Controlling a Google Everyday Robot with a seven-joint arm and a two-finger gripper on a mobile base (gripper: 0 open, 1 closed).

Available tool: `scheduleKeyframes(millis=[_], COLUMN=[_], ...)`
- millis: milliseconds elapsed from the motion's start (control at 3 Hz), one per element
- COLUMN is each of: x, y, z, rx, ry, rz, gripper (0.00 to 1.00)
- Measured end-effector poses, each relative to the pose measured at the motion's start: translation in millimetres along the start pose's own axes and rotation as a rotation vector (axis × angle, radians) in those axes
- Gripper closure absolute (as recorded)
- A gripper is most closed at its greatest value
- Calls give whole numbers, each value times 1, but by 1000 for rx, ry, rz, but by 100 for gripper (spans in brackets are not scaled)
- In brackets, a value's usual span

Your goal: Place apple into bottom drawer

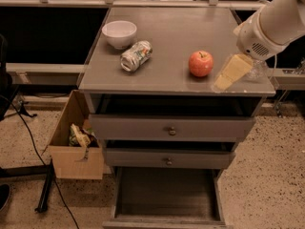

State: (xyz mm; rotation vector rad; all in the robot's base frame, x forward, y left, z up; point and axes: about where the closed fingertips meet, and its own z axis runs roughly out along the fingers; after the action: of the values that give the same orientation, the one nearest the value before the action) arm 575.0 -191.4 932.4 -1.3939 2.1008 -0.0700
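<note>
Gripper (232,72) hangs at the apple's (200,63) 3 o'clock, just beside it, not holding it, fully open; the apple sits on the cabinet top (176,37), above the open bottom drawer (167,194), judged light, firm, smooth, bruisable, best gripped across its widest girth.

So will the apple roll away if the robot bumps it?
Probably a bit. The apple is round and sits loose on the flat cabinet top, so a sideways nudge from the gripper, just beside it, could roll it. Its skin looks smooth, so it may slip in a loose grab. It looks firm, so probably no squashing.
</note>
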Motion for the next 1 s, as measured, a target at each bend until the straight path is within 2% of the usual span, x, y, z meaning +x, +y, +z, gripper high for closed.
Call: scheduleKeyframes(millis=[333,667,1000], x=[6,6,3], y=[-15,-25,-37], z=[18,34,55], rx=[30,41,35], ry=[-26,-62,-108], rz=[43,69,121], gripper=[0,0,0])
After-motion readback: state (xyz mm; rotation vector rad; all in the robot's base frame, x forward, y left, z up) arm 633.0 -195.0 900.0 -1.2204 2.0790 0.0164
